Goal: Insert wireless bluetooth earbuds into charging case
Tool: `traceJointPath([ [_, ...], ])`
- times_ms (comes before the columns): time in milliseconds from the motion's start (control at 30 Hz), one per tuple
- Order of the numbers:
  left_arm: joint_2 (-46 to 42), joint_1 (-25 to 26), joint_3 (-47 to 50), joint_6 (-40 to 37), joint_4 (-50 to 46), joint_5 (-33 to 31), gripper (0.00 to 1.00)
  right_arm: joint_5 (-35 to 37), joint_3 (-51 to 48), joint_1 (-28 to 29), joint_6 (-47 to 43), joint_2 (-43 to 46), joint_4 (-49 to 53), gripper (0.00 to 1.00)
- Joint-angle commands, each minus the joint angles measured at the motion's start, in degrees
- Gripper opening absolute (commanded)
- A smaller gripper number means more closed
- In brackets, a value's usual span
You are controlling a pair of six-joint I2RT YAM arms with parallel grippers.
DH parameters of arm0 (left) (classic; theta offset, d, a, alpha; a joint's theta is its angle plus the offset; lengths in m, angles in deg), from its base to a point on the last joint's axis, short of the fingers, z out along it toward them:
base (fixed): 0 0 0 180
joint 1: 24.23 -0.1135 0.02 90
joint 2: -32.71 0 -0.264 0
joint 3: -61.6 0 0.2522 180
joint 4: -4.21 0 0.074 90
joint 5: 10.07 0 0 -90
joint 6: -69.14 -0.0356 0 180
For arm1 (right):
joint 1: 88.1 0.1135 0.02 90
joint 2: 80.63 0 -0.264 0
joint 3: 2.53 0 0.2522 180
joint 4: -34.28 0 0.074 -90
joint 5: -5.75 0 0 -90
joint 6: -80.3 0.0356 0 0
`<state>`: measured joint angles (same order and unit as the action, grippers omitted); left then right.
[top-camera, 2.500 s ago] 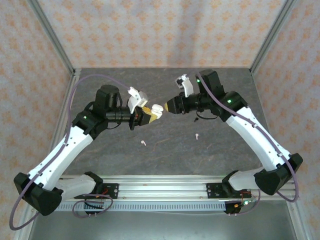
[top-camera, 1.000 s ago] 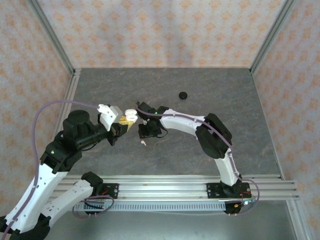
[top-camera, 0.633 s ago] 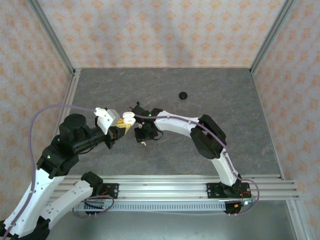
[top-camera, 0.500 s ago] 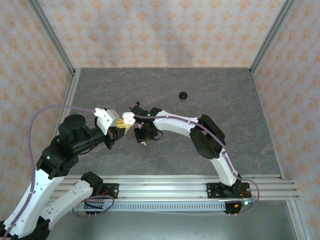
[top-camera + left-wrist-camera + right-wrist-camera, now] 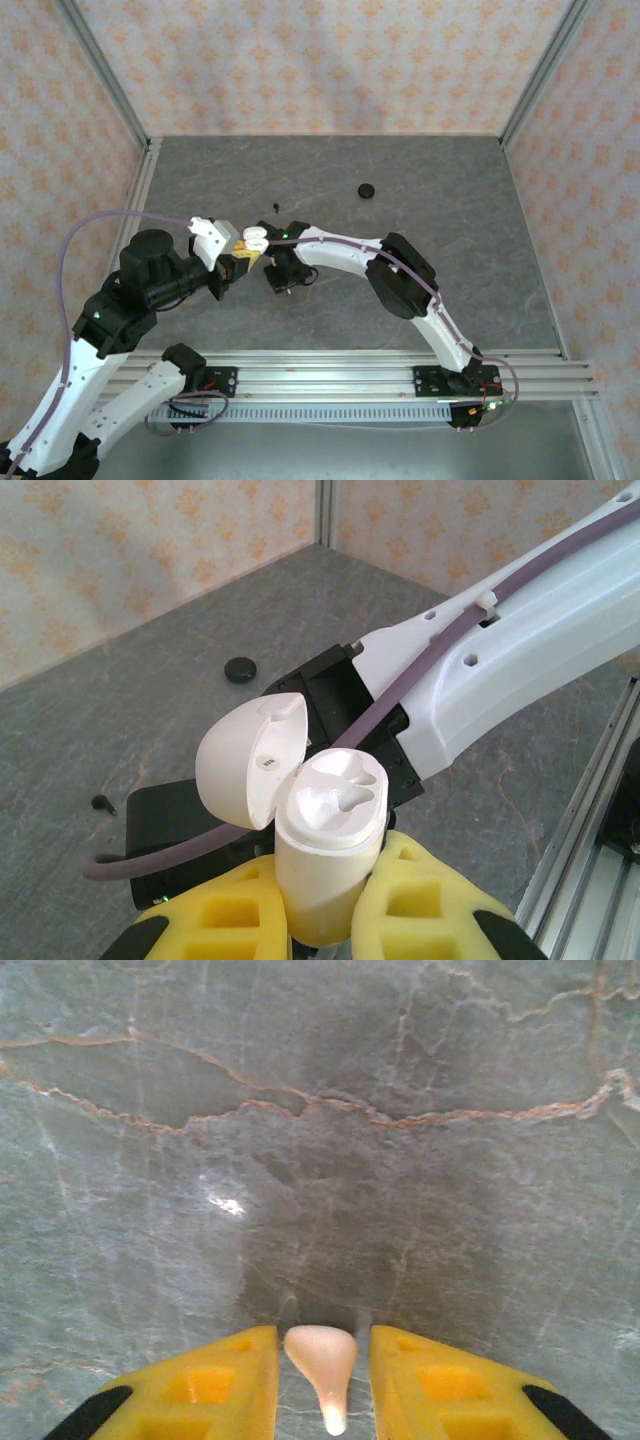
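Nearest the bases, the left claw (image 5: pixel 325 905) pinches the open white charging case (image 5: pixel 330 830), lid tipped back, while just beside it the right claw (image 5: pixel 322 1338), low over the desk (image 5: pixel 300 1110), stands narrowly spread astride a white earbud (image 5: pixel 320 1355) — slim gaps either side — and a black earbud (image 5: pixel 275 207) lies farther back.

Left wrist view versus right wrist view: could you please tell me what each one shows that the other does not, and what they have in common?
Left wrist: the left fingers clamp an open white charging case, lid flipped back and both sockets empty. Behind it are the right arm, a black disc and a small black earbud. Right wrist: a white earbud lies on the table between the right fingers, with slim gaps either side. Shared: yellow fingers over the grey marbled table.
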<state>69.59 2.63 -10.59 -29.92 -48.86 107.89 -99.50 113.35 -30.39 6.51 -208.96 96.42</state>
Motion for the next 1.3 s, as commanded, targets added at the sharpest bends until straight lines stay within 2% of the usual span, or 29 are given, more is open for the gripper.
traceJointPath([
  [0,-0.4,-0.5,0.3,0.4,-0.3,-1.2,0.00,5.0,1.1,0.1,-0.8,-0.6,3.9,0.25],
  [233,0.6,-0.5,0.9,0.8,0.9,-0.2,0.00,9.7,-2.5,-2.5,-1.1,2.7,4.8,0.17],
  [400,2.2,-0.4,2.5,3.0,5.2,2.9,0.00,8.8,-12.1,-8.8,-0.2,10.0,1.0,0.17],
  [633,4.5,0.7,7.6,8.6,16.8,5.6,0.00,5.0,-25.0,-18.7,-1.0,18.7,-2.2,0.17],
  [933,12.9,8.4,9.8,13.0,28.7,1.4,0.00,1.6,-31.0,-24.2,-1.1,20.7,-2.8,0.23],
  [1100,17.7,11.4,10.2,16.0,33.8,-1.5,0.00,0.4,-31.2,-25.6,-0.1,22.5,-1.9,0.32],
  [1267,20.0,13.3,11.5,17.9,38.8,-5.0,0.00,0.1,-29.4,-27.3,-2.0,25.4,1.0,0.35],
])
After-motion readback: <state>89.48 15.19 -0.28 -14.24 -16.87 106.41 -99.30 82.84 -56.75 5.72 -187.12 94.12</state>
